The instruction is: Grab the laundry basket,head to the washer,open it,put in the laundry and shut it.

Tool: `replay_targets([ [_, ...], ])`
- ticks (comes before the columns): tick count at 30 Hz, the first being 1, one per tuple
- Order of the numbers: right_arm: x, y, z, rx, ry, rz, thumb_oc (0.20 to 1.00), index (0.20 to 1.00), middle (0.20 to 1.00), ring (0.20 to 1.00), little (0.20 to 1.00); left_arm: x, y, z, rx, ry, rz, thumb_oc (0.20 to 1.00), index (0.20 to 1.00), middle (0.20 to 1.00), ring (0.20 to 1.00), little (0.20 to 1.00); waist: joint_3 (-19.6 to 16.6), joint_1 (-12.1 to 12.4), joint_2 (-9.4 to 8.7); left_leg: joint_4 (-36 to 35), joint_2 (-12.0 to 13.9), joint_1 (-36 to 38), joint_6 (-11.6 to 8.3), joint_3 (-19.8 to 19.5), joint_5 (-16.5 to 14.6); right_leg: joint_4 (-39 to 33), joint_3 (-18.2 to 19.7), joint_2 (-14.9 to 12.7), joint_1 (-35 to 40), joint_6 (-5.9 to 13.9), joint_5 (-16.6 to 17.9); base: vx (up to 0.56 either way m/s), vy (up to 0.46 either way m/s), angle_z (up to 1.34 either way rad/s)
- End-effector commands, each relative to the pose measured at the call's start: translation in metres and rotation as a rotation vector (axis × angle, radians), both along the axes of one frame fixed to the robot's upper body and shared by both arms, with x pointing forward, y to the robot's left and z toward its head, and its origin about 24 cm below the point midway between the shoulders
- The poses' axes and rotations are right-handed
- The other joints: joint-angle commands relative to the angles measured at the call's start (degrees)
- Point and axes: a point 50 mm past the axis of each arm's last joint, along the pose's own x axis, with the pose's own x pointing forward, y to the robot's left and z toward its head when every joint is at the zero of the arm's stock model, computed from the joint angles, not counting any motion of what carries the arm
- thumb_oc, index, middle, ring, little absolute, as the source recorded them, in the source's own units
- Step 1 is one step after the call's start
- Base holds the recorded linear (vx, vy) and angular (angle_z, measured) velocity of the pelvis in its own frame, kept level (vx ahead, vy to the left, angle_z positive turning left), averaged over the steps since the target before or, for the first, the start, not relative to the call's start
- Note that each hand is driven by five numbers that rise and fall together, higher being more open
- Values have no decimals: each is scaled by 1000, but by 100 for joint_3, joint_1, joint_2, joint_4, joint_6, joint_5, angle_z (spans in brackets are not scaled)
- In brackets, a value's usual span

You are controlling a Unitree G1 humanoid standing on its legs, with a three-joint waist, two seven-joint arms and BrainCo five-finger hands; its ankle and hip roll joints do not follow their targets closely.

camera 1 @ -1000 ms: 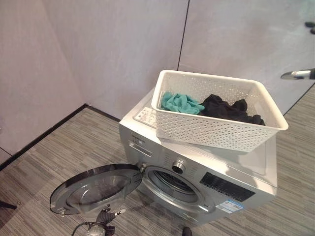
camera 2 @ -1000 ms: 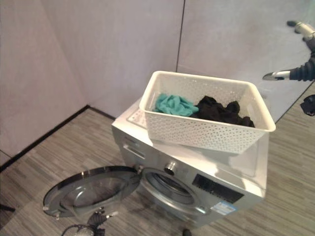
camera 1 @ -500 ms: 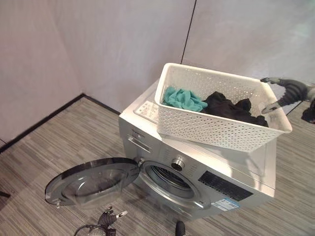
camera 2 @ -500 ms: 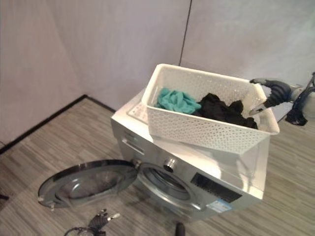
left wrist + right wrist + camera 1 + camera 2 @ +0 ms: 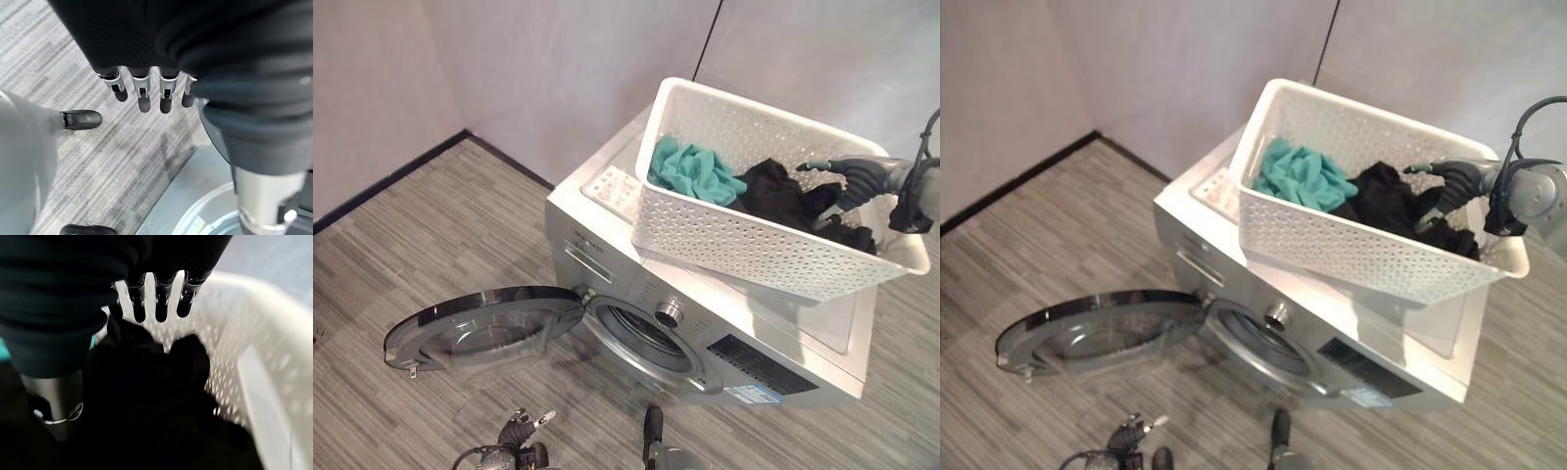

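Note:
A white perforated laundry basket stands on top of the silver washer. In it lie a teal cloth at the left and black clothes at the right. My right hand reaches in over the basket's right rim, fingers straight and open just above the black clothes, holding nothing. The washer's round door hangs wide open to the left, baring the drum opening. Low by the floor in front of the door, my left hand hangs open with fingers pointing down.
Grey walls close in behind and left of the washer, meeting in a corner. The open door juts out low over the striped grey floor at the washer's front left.
My right hand has come in from the right side and moved into the basket, over the black clothes. The camera has moved closer and looks further down.

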Motion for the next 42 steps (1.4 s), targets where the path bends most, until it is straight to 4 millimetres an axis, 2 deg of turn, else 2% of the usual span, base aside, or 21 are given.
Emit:
replay_targets([
  [1, 0, -10, 18, -56, -25, -55, 1000, 1000, 1000, 1000, 1000, 20, 16, 13, 36, -86, -5, 1000, 1000, 1000, 1000, 1000, 200, 134, -255, 190, 140, -206, -53, -142, 72, 155, -223, 43, 92, 14, -531, 0, 0, 0],
  [5, -3, -18, 6, -62, 27, -83, 1000, 1000, 1000, 1000, 1000, 21, 12, 13, 26, -99, -27, 1000, 1000, 1000, 1000, 1000, 296, 149, -194, 177, 191, -343, -92, -203, 160, 178, -269, 60, -17, -10, -548, -13, -44, 4],
  [7, -4, -24, -6, -91, 80, -105, 1000, 1000, 1000, 1000, 1000, 23, 10, 14, 20, -104, -42, 1000, 1000, 1000, 1000, 1000, 381, 168, -144, 133, 218, -440, -125, -242, 248, 188, -295, 83, -92, -23, -555, -11, -37, 15],
  [9, -5, -24, -11, -103, 102, -106, 1000, 1000, 1000, 1000, 1000, 26, 8, 15, 17, -114, -49, 1000, 1000, 1000, 1000, 1000, 415, 175, -127, 113, 223, -474, -131, -257, 275, 192, -310, 92, -130, -25, -555, -9, -29, 12],
  [12, -8, -23, -34, -107, 179, -89, 1000, 1000, 1000, 1000, 1000, 33, 1, 18, -2, -150, -64, 1000, 1000, 1000, 1000, 1000, 532, 176, -50, 64, 260, -599, -159, -301, 377, 195, -355, 102, -235, -39, -560, -21, -32, 4],
  [14, -9, -21, -43, -86, 193, -77, 1000, 1000, 1000, 1000, 1000, 36, -1, 19, -3, -158, -68, 1000, 1000, 1000, 1000, 1000, 570, 180, -36, 5, 278, -637, -167, -321, 429, 199, -379, 113, -284, -47, -568, -11, -21, 7],
  [15, -10, -19, -49, -73, 204, -67, 953, 953, 953, 953, 953, 38, -3, 19, -4, -163, -74, 1000, 1000, 1000, 1000, 1000, 581, 174, -21, -19, 280, -654, -170, -331, 447, 203, -383, 115, -304, -53, -569, -8, -19, 8],
  [16, -10, -17, -52, -56, 211, -60, 576, 576, 576, 576, 576, 39, -4, 19, -4, -163, -82, 1000, 1000, 1000, 1000, 1000, 577, 169, -11, -33, 283, -666, -174, -327, 458, 199, -386, 119, -309, -57, -571, 1, -16, 5],
  [17, -10, -16, -54, -34, 215, -60, 329, 329, 329, 329, 329, 39, -6, 19, -10, -165, -89, 1000, 1000, 1000, 1000, 1000, 569, 164, 2, -48, 289, -670, -174, -322, 466, 195, -395, 125, -310, -63, -578, 8, -14, 4],
  [18, -10, -14, -54, -6, 205, -51, 200, 200, 200, 200, 200, 38, -9, 18, -10, -161, -105, 1000, 1000, 1000, 1000, 1000, 532, 154, 15, -58, 299, -668, -172, -318, 466, 183, -416, 127, -294, -70, -585, 7, -10, 3],
  [22, -7, -10, -45, 49, 131, -34, 200, 200, 200, 200, 200, 33, -11, 15, -7, -136, -107, 1000, 1000, 1000, 1000, 1000, 433, 123, 44, -60, 289, -571, -149, -298, 417, 186, -419, 138, -198, -81, -628, 19, 8, 6],
  [25, -3, -14, -10, 201, -126, -58, 200, 200, 200, 200, 200, 27, -5, 12, 17, -102, -92, 1000, 1000, 1000, 1000, 1000, 250, 80, 65, -3, 250, -316, -108, -252, 256, 205, -384, 133, 59, -84, -720, 38, 33, 0],
  [29, -10, -23, 12, 356, -316, -73, 200, 200, 200, 200, 200, 19, -5, 7, 26, -58, -92, 1000, 1000, 1000, 1000, 1000, 14, 22, 57, 39, 199, -122, -60, -255, 127, 252, -363, 122, 251, -86, -811, 55, 21, -1],
  [30, -13, -24, 24, 416, -401, -65, 200, 200, 200, 200, 200, 15, -6, 5, 26, -38, -97, 1000, 1000, 1000, 1000, 1000, -85, -1, 68, 55, 175, -22, -39, -261, 70, 282, -349, 120, 335, -86, -843, 53, 16, 0],
  [33, -20, -32, 44, 506, -557, -80, 200, 200, 200, 200, 200, 11, -7, 3, 29, -21, -105, 1000, 1000, 1000, 1000, 1000, -227, -5, 88, 72, 133, 108, 0, -284, -11, 296, -351, 90, 476, -79, -868, 47, 17, 1],
  [36, -24, -28, 65, 594, -706, -46, 200, 200, 200, 200, 200, 7, -10, 0, 29, 3, -112, 1000, 1000, 1000, 1000, 1000, -381, -23, 129, 62, 84, 214, 46, -290, -71, 305, -336, 66, 575, -73, -883, 38, 32, 0],
  [38, -26, -26, 72, 621, -769, -34, 200, 200, 200, 200, 200, 7, -12, -1, 28, 5, -118, 1000, 1000, 1000, 1000, 1000, -453, -19, 158, 69, 41, 258, 76, -306, -109, 323, -329, 49, 623, -71, -898, 25, 38, -1],
  [42, -35, -15, 98, 702, -1003, 26, 200, 200, 200, 200, 200, 8, -16, -2, 48, 21, -136, 1000, 1000, 1000, 1000, 1000, -581, 0, 233, 78, -51, 346, 152, -345, -192, 364, -319, 3, 696, -57, -914, 14, 48, 1],
])
